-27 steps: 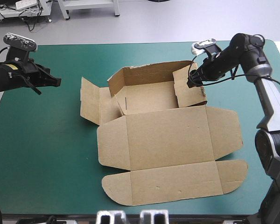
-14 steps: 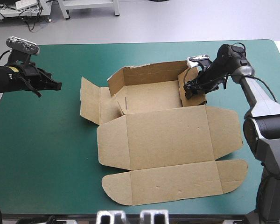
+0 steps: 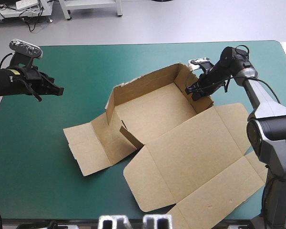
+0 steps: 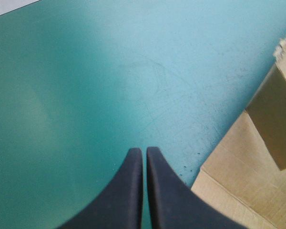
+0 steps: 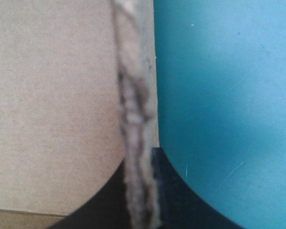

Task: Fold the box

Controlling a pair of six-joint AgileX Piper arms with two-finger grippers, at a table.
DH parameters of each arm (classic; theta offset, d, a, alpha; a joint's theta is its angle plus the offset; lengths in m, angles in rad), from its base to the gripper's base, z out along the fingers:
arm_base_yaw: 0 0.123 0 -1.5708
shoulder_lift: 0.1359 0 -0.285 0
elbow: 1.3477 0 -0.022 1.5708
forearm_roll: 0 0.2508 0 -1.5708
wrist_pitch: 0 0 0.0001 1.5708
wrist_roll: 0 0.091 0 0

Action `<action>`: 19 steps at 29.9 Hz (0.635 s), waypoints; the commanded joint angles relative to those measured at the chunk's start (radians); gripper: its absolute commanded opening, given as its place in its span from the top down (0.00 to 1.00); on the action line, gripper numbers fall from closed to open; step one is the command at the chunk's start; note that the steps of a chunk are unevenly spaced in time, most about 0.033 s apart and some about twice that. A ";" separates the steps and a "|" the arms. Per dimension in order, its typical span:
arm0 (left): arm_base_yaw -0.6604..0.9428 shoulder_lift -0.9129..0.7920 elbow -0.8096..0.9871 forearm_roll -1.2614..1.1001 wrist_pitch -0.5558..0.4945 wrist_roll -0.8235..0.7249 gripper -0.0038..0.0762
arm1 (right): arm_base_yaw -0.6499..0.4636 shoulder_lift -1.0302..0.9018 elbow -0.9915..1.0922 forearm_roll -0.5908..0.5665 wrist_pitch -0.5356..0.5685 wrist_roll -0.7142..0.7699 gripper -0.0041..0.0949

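High view: right black-fingered gripper (image 3: 194, 90) clamps a raised wall of brown cut-board box (image 3: 181, 143).
Left gripper (image 3: 60, 89) closed, idle; I expect no slipping or tearing, the right bite seemingly firm.

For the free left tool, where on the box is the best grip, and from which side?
Probably the upright left wall, from above: its thin top edge stands free to straddle. The flap beside it lies flat on the cover.

Brown box (image 3: 190, 148), prob. plain; teal-green cover (image 3: 47, 143)
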 commanded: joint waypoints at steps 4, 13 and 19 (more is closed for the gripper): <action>0.001 -0.027 -0.024 -0.005 -0.052 0.002 0.94 | -0.040 -0.174 -0.030 0.104 0.026 -0.027 0.98; 0.054 -0.011 -0.022 0.032 -0.144 -0.046 0.94 | -0.154 -0.449 -0.021 0.176 0.027 -0.040 0.98; 0.176 0.018 0.051 -0.151 -0.197 -0.002 0.94 | -0.170 -0.581 -0.021 0.176 0.027 -0.071 0.98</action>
